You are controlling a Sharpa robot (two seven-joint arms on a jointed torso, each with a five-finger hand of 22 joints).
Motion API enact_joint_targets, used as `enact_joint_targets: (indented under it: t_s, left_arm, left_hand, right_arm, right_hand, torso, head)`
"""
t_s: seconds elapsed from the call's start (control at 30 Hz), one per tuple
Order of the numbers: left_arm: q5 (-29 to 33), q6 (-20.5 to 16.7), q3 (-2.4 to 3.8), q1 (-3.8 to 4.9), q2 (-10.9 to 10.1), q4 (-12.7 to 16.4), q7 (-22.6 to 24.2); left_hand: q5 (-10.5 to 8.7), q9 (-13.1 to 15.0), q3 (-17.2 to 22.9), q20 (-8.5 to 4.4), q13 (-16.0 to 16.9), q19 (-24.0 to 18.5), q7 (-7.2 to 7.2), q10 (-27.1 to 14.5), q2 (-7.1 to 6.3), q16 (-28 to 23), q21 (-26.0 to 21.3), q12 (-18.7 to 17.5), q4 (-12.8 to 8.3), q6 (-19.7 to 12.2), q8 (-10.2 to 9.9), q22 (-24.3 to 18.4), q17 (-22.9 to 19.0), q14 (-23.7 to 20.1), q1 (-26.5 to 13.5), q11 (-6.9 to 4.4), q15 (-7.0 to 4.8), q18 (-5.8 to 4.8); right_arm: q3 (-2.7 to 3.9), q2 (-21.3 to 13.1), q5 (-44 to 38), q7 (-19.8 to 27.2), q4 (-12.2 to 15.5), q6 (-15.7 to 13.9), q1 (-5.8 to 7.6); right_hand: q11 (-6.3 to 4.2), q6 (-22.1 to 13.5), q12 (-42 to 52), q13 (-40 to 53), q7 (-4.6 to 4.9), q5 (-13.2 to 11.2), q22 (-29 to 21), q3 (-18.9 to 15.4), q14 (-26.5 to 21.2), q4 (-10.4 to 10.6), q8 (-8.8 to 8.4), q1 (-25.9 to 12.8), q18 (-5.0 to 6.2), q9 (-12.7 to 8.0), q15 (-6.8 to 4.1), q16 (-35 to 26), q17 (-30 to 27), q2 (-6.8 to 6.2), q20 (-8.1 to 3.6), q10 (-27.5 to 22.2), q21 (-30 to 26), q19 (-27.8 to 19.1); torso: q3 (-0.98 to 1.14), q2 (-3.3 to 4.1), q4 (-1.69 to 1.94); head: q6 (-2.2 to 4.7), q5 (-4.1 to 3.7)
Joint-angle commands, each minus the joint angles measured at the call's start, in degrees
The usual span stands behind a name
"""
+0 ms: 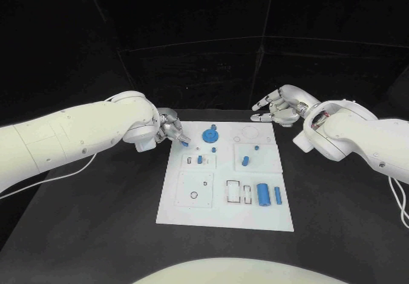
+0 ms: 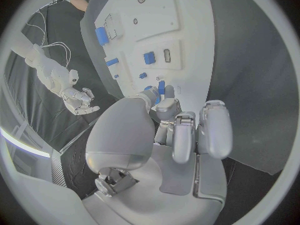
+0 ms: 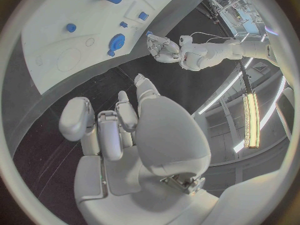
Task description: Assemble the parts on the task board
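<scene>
**Left hand pinching a small part at the board's far corner, right hand idle**

Firstly, from the head view: counted one task board (image 1: 223, 213), white, lying in the middle of the black table (image 1: 102, 236), and two hands. Made out roughly ten blue parts on the board, though the smallest were hard to tell apart. Noted among them one gear-shaped part (image 1: 210, 136) near the far edge, one thick cylinder (image 1: 263, 193) and one thin cylinder (image 1: 279, 195) side by side near the near right corner, and one oblong piece (image 1: 245, 160) towards the middle. Found the left hand (image 1: 169, 131) at the board's far left corner, fingertips drawn together on a small blue part (image 1: 185, 143) just beside the gear-shaped part. Found the right hand (image 1: 279, 106) well apart, above the table beyond the board's far right corner, fingers loosely bent and spread, holding nothing and touching nothing.

Next, from the left wrist view: counted six blue parts, one of them pinched between the thumb and a fingertip over the board, the remaining fingers curled alongside.

Lastly, from the right wrist view: counted six blue parts on the board, the gear-shaped part included. Saw the right hand's fingers half bent with gaps between them, palm bare.
</scene>
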Motion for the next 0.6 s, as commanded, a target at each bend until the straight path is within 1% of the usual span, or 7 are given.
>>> enact_joint_targets:
  t_s: [0.03, 0.07, 0.17, 0.3, 0.33, 0.47, 0.6]
  left_arm:
    - [-2.7, -4.2, -0.03, -0.56, -0.8, 2.0, 0.3]
    - [-3.2, -4.4, -0.04, -0.71, -1.0, 2.4, 0.3]
    - [-5.0, -5.1, -0.09, -1.54, -1.5, 3.6, 0.3]
    - [-5.9, -6.0, -0.13, -2.44, -2.0, 4.9, 0.3]
    - [-6.1, -6.1, -0.15, -2.62, -2.0, 5.2, 0.3]
    - [-6.4, -6.4, -0.26, -3.07, -2.3, 6.1, 0.3]
    - [-7.0, -6.3, -0.55, -3.25, -2.4, 6.6, 0.3]
  left_hand:
    - [-0.13, 0.3, 7.9, -0.2, -0.1, 0.9, 0.02, 0.2, 0.15, 0.2, -0.3, -0.3, -7.5, -0.3, 0.3, 0.2, 15.1, 5.9, -0.6, -0.05, -0.18, -0.49]
    - [-0.13, 0.3, 7.9, -0.2, -0.1, 0.9, 0.02, 0.2, 0.15, 0.2, -0.3, -0.3, -7.5, -0.3, 0.3, 0.2, 15.1, 5.9, -0.6, -0.05, -0.18, -0.49]
    - [-0.13, 0.3, 7.9, -0.2, -0.1, 0.9, 0.02, 0.2, 0.15, 0.2, -0.3, -0.3, -7.5, -0.3, 0.3, 0.2, 15.1, 5.9, -0.6, -0.05, -0.18, -0.49]
    - [-0.16, 0.4, 8.3, -0.21, 0.0, 0.9, -0.01, 0.3, -0.04, 0.2, -0.3, -0.2, -7.5, -0.3, 0.4, 0.2, 15.1, 5.9, -0.8, -0.07, -0.19, -0.49]
    - [-0.16, 0.4, 8.3, -0.21, 0.0, 0.9, -0.01, 0.3, -0.04, 0.2, -0.3, -0.2, -7.5, -0.3, 0.4, 0.2, 15.1, 5.9, -0.8, -0.07, -0.19, -0.49]
    - [-0.16, 0.4, 8.3, -0.21, 0.0, 0.9, -0.01, 0.3, -0.04, 0.2, -0.3, -0.2, -7.5, -0.3, 0.4, 0.2, 15.1, 5.9, -0.8, -0.07, -0.19, -0.49]
    - [-0.17, 0.5, 8.4, -0.21, 0.0, 0.9, -0.02, 0.3, -0.1, 0.2, -0.3, -0.2, -7.6, -0.3, 0.5, 0.2, 15.1, 5.9, -0.9, -0.08, -0.2, -0.49]
  right_arm:
    - [0.05, 0.0, -0.1, 0.4, 0.0, 0.3, 0.1]
    - [0.05, 0.0, -0.1, 0.4, -0.1, 0.3, 0.1]
    - [0.04, 0.1, -0.1, 0.4, -0.1, 0.3, 0.1]
    - [0.04, 0.1, -0.1, 0.4, -0.2, 0.4, 0.1]
    - [0.04, 0.1, -0.1, 0.4, -0.2, 0.4, 0.1]
    - [0.04, 0.2, -0.1, 0.4, -0.3, 0.4, 0.1]
    - [0.04, 0.2, -0.1, 0.4, -0.3, 0.4, 0.1]
  right_hand:
    - [0.11, 0.2, -0.3, -0.1, -0.16, 0.4, -0.1, -0.3, 4.1, 0.0, 0.21, 0.0, 0.33, 0.0, -0.34, -0.3, 6.2, 0.37, -0.18, -0.3, -0.4, -0.4]
    - [0.11, 0.2, -0.3, -0.1, -0.16, 0.4, -0.1, -0.3, 4.1, 0.0, 0.21, 0.0, 0.33, 0.0, -0.34, -0.3, 6.2, 0.37, -0.18, -0.3, -0.4, -0.4]
    - [0.11, 0.2, -0.3, -0.1, -0.16, 0.4, -0.1, -0.3, 4.1, 0.0, 0.21, 0.0, 0.33, 0.0, -0.34, -0.3, 6.2, 0.37, -0.18, -0.3, -0.4, -0.4]
    - [0.11, 0.2, -0.3, -0.1, -0.16, 0.4, -0.1, -0.3, 4.1, 0.0, 0.21, 0.0, 0.33, 0.0, -0.34, -0.3, 6.2, 0.37, -0.18, -0.3, -0.4, -0.4]
    - [0.11, 0.2, -0.3, -0.1, -0.16, 0.4, -0.1, -0.3, 4.1, 0.0, 0.21, 0.0, 0.33, 0.0, -0.34, -0.3, 6.2, 0.37, -0.18, -0.3, -0.4, -0.4]
    - [0.11, 0.2, -0.3, -0.1, -0.16, 0.4, -0.1, -0.3, 4.1, 0.0, 0.21, 0.0, 0.33, 0.0, -0.34, -0.3, 6.2, 0.37, -0.18, -0.3, -0.4, -0.4]
    - [0.11, 0.2, -0.3, -0.1, -0.16, 0.4, -0.1, -0.3, 4.1, 0.0, 0.21, 0.0, 0.33, 0.0, -0.34, -0.3, 6.2, 0.37, -0.18, -0.3, -0.4, -0.4]
  torso:
    - [-0.03, 0.02, -0.02]
    - [-0.04, 0.02, -0.05]
    - [-0.04, 0.02, -0.08]
    - [-0.09, 0.08, -0.13]
    - [-0.07, 0.08, -0.14]
    - [0.0, 0.05, -0.17]
    - [-0.02, 0.02, -0.18]
  head:
    - [-0.11, 0.11]
    - [-0.09, 0.18]
    - [-0.18, 0.26]
    - [-0.28, 0.24]
    - [-0.27, 0.26]
    - [-0.35, 0.4]
    - [-0.37, 0.41]
